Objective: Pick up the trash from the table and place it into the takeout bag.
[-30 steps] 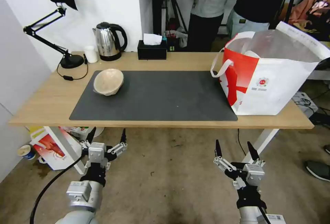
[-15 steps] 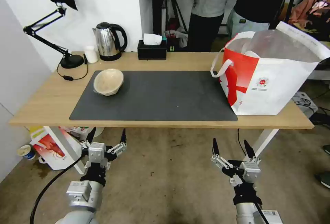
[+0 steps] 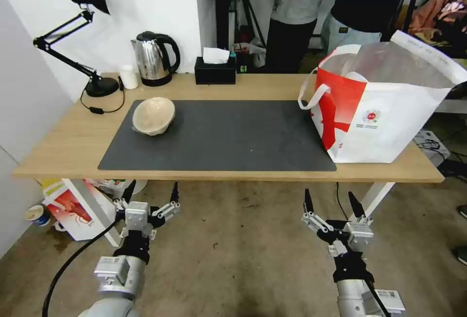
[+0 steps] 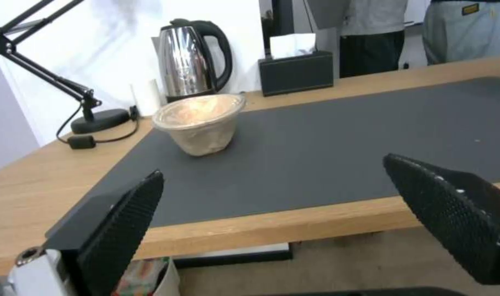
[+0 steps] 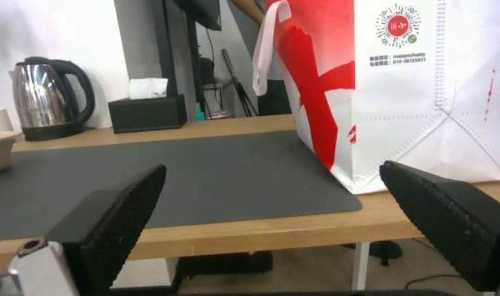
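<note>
Both arms hang below and in front of the table (image 3: 73, 146), clear of its near edge. The left gripper (image 3: 151, 191) has its fingers (image 4: 124, 222) released and spread wide, grasping nothing; the right gripper (image 3: 332, 199) is likewise spread and empty. One piece of trash is on the table: a beige fibre bowl (image 3: 153, 115), resting upright on the far left part of the dark grey mat (image 3: 228, 137), near the kettle (image 3: 153, 58) and the lamp (image 3: 78, 34). The takeout bag (image 3: 384, 107) stands open at the right end of the table, its base partly on the mat, well apart from the bowl. Risks noted: the bowl's flared rim makes a pinch uncertain, and a finger meeting the wall off-centre would likely push or spin it across the mat rather than seat it. An arm rising from its present low position could strike the table's front edge. The lamp's cable (image 3: 104, 105) and the kettle sit close to the bowl, so a wide approach from that side may snag or knock them. At the bag, the soft walls and the loose white handle (image 3: 311, 94) could catch a gripper, and a release short of the mouth would drop the bowl on the table or the floor.
</note>
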Controlling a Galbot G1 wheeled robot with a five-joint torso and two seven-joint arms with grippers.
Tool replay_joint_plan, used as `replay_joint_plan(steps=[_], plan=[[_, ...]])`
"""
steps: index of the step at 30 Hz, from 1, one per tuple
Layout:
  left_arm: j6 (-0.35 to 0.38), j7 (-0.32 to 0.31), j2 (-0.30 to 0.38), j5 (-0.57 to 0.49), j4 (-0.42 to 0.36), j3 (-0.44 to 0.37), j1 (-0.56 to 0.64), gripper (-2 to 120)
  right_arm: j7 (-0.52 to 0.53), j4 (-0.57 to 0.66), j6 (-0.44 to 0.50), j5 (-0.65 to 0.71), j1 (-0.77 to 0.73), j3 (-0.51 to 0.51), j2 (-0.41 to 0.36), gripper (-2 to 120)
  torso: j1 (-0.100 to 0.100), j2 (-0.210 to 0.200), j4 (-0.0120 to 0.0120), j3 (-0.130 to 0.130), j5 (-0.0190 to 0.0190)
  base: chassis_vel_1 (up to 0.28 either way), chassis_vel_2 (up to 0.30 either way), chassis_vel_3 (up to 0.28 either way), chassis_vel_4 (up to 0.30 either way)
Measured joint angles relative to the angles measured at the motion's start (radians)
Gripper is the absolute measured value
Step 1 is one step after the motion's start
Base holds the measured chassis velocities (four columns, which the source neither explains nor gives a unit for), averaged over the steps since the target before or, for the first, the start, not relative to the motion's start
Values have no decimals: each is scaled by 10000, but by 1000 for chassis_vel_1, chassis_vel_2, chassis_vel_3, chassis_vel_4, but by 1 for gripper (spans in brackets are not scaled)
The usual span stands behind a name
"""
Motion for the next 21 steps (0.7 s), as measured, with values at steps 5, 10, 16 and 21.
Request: replay_joint_plan(steps=[5,10,16,21], plan=[[0,0,0,0,0,0,0,100,5,0,-8,67,24,9,-4,100,1,0,0,0,0,0,0,0,0],[0,0,0,0,0,0,0,100,6,-7,-12,104,1,23,-31,100,1,0,0,0,-1,0,0,0,0],[0,0,0,0,0,0,0,100,6,-9,-16,106,-2,28,-34,100,0,0,0,0,0,0,0,0,0],[0,0,0,0,0,0,0,100,8,-12,-18,106,-4,33,-35,100,1,0,0,0,-1,0,0,0,0]])
